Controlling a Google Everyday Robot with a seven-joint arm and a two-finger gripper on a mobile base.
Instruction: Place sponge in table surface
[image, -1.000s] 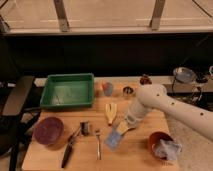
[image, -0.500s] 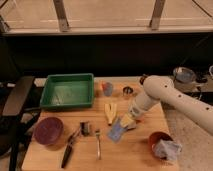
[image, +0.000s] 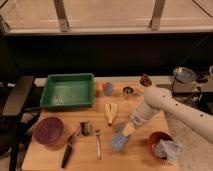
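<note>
Starting left of the sponge (image: 119, 141), we see the green tray (image: 67, 90) far up-left on the worktop (image: 135, 161). The sponge hangs low over the wood, pinched by the gripper (image: 126, 131) fingers just above it.

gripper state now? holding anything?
Gripper: low over the wooden table, right of the fork, closed on the blue sponge.

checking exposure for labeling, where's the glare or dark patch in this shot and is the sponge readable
Camera view: bright washed-out band along the top, dark strip behind the table; soft throughout; the bluish sponge beneath the gripper reads only as a blurry patch.
</note>
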